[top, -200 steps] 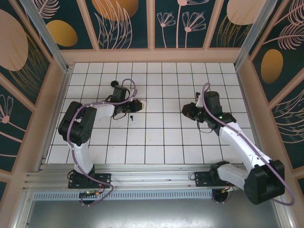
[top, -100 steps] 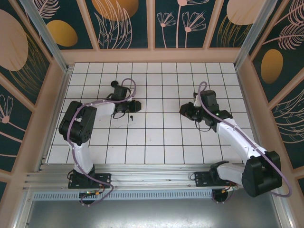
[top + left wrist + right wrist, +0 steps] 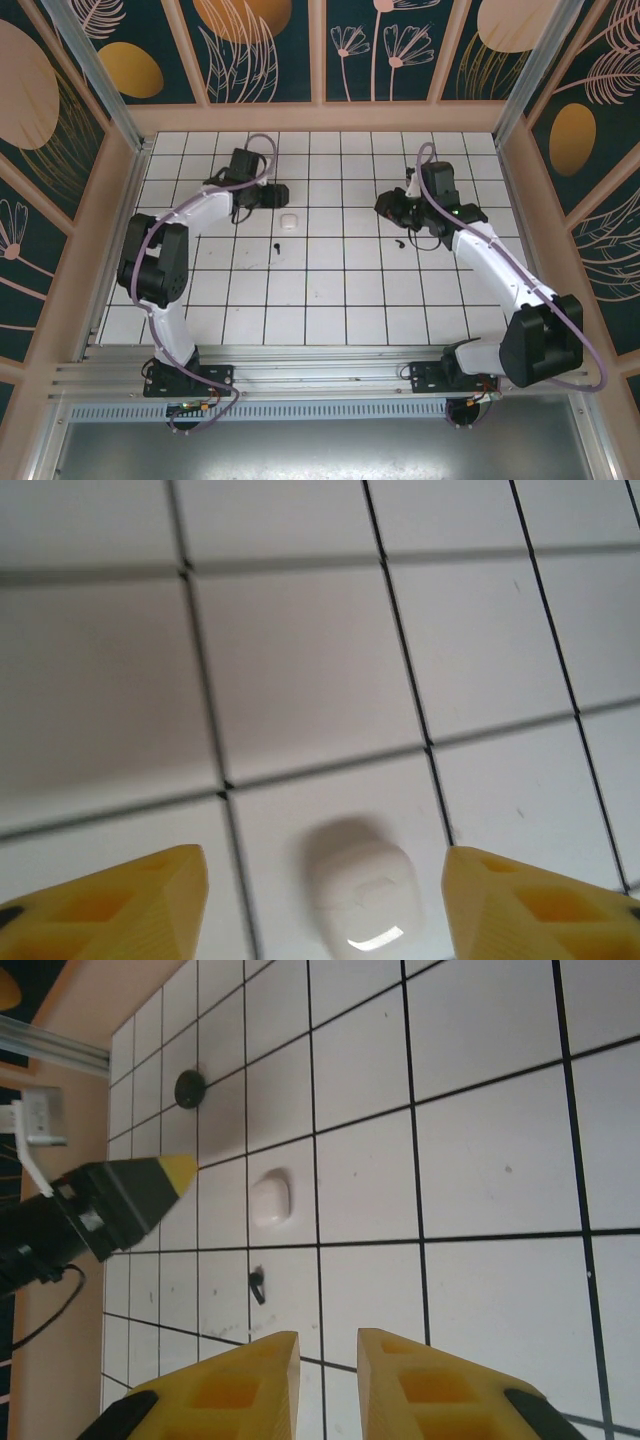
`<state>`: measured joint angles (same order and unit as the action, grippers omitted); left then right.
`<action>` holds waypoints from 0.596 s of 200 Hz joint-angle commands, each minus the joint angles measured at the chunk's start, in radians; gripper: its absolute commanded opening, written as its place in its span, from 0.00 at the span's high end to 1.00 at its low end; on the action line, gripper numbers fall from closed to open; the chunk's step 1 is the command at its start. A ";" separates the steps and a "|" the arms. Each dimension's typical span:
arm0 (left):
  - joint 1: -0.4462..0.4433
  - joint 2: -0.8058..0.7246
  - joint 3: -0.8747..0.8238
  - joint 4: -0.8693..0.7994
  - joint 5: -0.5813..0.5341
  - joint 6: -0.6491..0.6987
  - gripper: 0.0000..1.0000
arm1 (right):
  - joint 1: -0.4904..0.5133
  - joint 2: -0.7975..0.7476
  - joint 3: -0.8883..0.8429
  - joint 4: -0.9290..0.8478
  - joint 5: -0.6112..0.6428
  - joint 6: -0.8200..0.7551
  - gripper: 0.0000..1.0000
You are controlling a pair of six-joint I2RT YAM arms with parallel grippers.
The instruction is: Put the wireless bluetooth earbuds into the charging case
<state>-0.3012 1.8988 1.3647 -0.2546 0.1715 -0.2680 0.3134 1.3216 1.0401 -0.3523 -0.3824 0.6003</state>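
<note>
Glossy white rounded-square plastic charging case [image 3: 289,220] flat on matte white tile floor [image 3: 340,290], dark grout lines, centre-left of top view. Tiny black comma-shaped earbud [image 3: 277,246] just below it, apart; second black earbud [image 3: 400,243] right of centre. Left gripper [image 3: 322,872], wedge-shaped yellow plastic fingers: spread wide, empty, case below them. Right gripper [image 3: 328,1385]: narrow gap, nothing held.

1. I can read no text, brand or number on the charging case [image 3: 362,898], which lies below the fingers of my left hand [image 3: 320,880].
2. The desk [image 3: 300,660] tiles beyond that hand carry nothing legible.
</note>
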 commanded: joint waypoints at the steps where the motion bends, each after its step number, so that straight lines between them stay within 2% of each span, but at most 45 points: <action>1: 0.071 0.032 0.110 -0.067 -0.112 0.004 0.30 | -0.012 0.020 0.050 -0.044 0.016 -0.022 0.77; 52: 0.175 0.268 0.407 -0.127 -0.145 -0.101 0.23 | -0.014 0.060 0.053 -0.033 0.001 0.006 0.73; 119: 0.186 0.473 0.604 -0.159 -0.217 -0.262 0.25 | -0.017 0.111 0.054 -0.025 0.000 -0.002 0.71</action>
<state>-0.1116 2.3264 1.8915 -0.3649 -0.0029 -0.4538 0.3061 1.4029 1.0695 -0.3676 -0.3832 0.6052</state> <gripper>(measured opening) 0.756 0.285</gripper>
